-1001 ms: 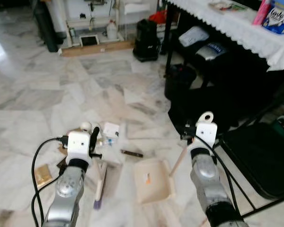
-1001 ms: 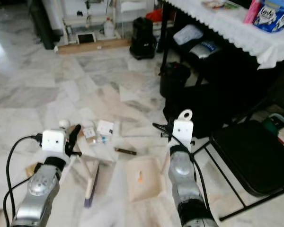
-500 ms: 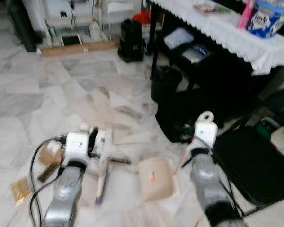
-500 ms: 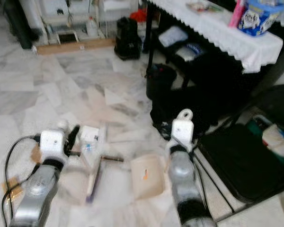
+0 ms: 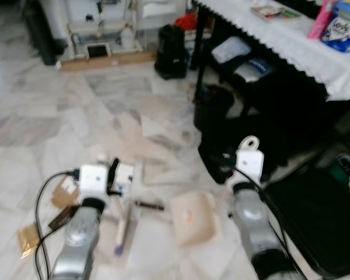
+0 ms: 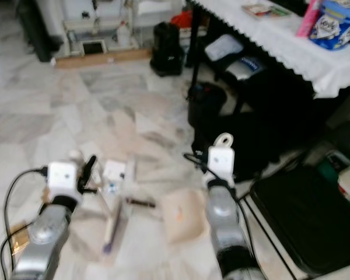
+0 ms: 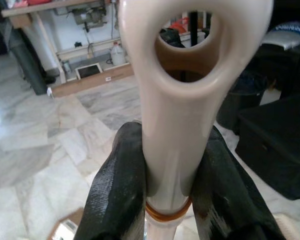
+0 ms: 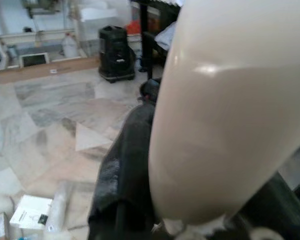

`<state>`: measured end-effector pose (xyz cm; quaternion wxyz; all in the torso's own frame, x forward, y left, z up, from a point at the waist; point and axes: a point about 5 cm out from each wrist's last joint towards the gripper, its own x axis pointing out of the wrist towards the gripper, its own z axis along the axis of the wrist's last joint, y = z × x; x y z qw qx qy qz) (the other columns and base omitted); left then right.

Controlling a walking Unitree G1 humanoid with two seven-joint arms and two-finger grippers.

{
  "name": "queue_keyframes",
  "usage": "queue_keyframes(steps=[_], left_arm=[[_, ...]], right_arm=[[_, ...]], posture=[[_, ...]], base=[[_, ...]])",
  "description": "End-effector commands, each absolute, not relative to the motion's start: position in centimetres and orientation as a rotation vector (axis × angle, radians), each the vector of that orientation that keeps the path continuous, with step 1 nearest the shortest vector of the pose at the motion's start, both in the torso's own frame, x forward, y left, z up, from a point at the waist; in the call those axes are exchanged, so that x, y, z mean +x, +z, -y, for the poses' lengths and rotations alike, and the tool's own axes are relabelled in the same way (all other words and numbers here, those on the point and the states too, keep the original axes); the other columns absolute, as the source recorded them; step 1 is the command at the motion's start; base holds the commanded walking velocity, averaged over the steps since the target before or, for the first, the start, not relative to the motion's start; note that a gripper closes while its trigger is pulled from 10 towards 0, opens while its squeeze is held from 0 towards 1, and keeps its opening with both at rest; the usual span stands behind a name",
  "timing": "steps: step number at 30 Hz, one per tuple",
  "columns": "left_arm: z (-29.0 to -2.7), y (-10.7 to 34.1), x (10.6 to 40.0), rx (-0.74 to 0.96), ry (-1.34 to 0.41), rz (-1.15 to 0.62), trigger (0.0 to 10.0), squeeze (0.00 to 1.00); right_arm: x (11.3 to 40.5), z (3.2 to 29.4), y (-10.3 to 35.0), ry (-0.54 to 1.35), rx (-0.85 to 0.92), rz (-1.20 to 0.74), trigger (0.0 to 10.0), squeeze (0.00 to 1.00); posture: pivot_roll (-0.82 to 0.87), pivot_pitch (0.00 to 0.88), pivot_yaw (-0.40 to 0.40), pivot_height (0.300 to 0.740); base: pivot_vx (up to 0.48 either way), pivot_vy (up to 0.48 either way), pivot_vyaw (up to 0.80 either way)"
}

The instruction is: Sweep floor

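My left gripper [image 5: 112, 175] is shut on the cream handle of a small broom [image 5: 122, 224], whose dark bristle end rests on the marble floor. In the left wrist view two black fingers [image 7: 117, 195] clamp the ring-topped handle [image 7: 175, 125]. My right gripper [image 5: 226, 168] is shut on the handle of a cream dustpan [image 5: 192, 217], which lies flat on the floor between my arms with a small orange scrap in it. In the right wrist view that handle [image 8: 225, 125] sits against a black finger [image 8: 122, 180]. Litter lies ahead of the broom: a white card [image 5: 126, 172], a dark stick [image 5: 149, 205], a brown packet [image 5: 28, 240].
A black table with a white lace cloth [image 5: 291, 44] stands at the right, with black bins [image 5: 213, 105] and bags beneath. A black folding chair [image 5: 318, 219] stands open at my right. A black container [image 5: 170, 44] and a low shelf [image 5: 105, 49] stand at the back.
The whole view has swung and blurred, so the camera moved. Both grippers keep their hold on broom and dustpan, in much the same pose.
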<state>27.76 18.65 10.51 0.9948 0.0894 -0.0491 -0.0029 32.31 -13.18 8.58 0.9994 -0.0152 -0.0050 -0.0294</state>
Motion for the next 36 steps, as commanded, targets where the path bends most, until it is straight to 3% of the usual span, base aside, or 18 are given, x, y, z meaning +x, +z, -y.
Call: queue_keyframes(steps=[1, 15, 36], left_arm=[[-17.85, 11.32, 27.98, 0.177, -0.028, 0.145, 10.0, 0.00], [-17.85, 11.32, 27.94, 0.177, -0.027, 0.145, 10.0, 0.00], [-17.92, 11.34, 28.01, 0.178, -0.025, 0.144, 10.0, 0.00]], right_arm=[[32.54, 13.96, 9.53, -0.081, -0.040, 0.059, 10.0, 0.00], [32.53, 13.85, 9.54, -0.072, -0.063, 0.058, 10.0, 0.00], [32.44, 13.56, 9.34, -0.060, -0.059, 0.047, 10.0, 0.00]], posture=[[0.00, 0.078, -0.036, 0.740], [0.00, 0.082, -0.038, 0.740], [0.00, 0.095, -0.036, 0.740]], base=[[0.311, 0.000, 0.00], [0.310, 0.000, 0.00], [0.310, 0.000, 0.33]])
